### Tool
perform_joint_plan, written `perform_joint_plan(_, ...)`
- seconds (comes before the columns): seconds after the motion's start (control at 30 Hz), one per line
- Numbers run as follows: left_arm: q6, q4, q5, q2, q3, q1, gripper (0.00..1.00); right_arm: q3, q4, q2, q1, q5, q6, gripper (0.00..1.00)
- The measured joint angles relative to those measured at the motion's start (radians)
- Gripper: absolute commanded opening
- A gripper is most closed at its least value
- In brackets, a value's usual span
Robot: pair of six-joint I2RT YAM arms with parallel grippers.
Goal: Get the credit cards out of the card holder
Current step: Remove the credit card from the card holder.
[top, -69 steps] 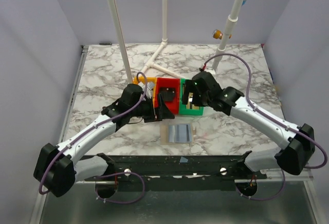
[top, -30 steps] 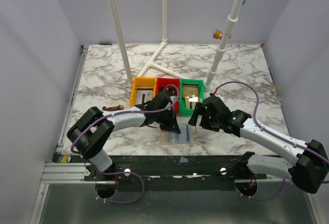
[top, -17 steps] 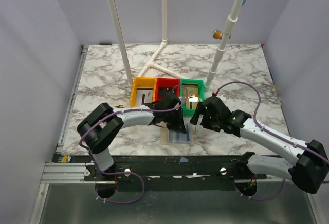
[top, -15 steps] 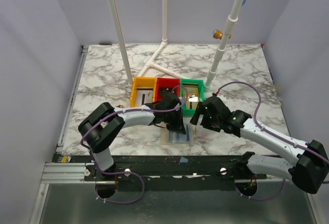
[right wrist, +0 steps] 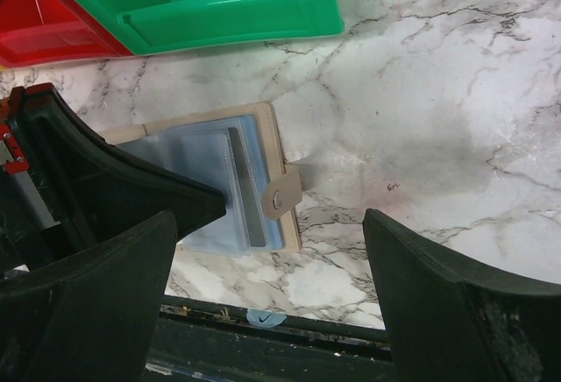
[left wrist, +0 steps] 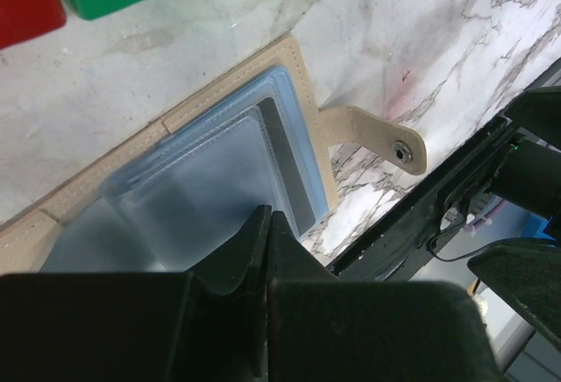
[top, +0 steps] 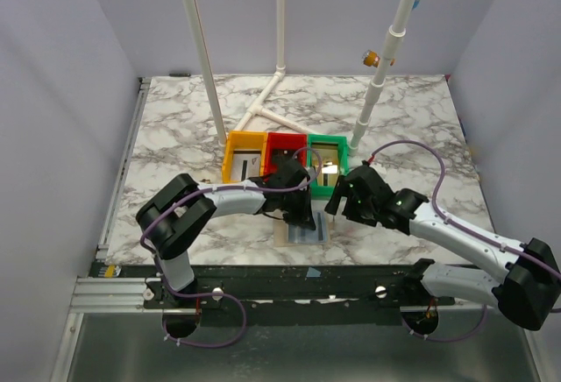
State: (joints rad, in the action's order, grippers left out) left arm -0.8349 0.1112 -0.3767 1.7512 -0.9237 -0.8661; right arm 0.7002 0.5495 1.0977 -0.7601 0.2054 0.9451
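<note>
The card holder (top: pixel 304 229) lies open flat near the table's front edge, tan outside with pale blue clear sleeves (left wrist: pixel 210 167) and a snap tab (right wrist: pixel 282 193). A grey card edge (left wrist: pixel 290 161) shows inside the sleeves. A gold credit card (top: pixel 329 157) rests in the green tray (top: pixel 326 192). My left gripper (left wrist: pixel 267 217) is shut, nothing seen between its jaws, and its tips rest on the sleeves. My right gripper (right wrist: pixel 268 219) hangs open just right of the holder, above the tab and bare marble.
Yellow (top: pixel 230 156), red (top: pixel 282 141) and green trays stand in a row just behind the holder. White pipes (top: pixel 279 112) rise at the back. The black front rail (top: pixel 307 282) runs close below the holder.
Both grippers have come down from over the trays to the holder. In the last second the left tips slid slightly right over the sleeves; the right gripper stayed open.
</note>
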Motion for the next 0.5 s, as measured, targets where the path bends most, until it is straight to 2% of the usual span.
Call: perform_joint_plan(0.5,0.001,-0.002,0.018,-0.063,0.074,0.048,0.0,0.0,-0.001,0.068,-0.056,0.01,-0.001,0.91)
